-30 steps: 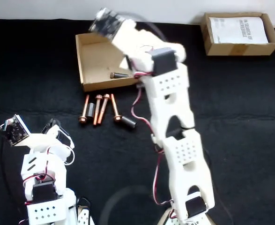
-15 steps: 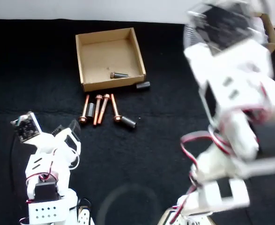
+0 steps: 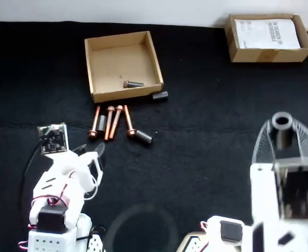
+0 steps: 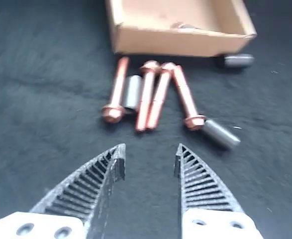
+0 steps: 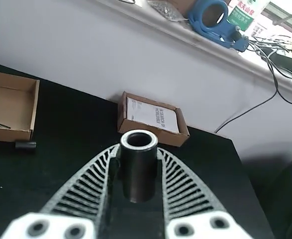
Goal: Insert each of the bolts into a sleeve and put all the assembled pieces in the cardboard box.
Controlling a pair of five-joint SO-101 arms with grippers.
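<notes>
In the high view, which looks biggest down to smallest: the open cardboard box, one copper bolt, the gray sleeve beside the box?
1. open cardboard box
2. copper bolt
3. gray sleeve, the smallest

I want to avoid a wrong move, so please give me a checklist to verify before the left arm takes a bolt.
1. The right tool is shut on an upright sleeve, open end showing: ok.
2. The left tool is open and empty: ok.
3. Four bolts lie loose ahead of the left tool: ok.
4. A bolt is grasped for insertion: not ok.
5. The cardboard box has free room: ok.
6. The sleeve is gripped firmly: cannot tell.
</notes>
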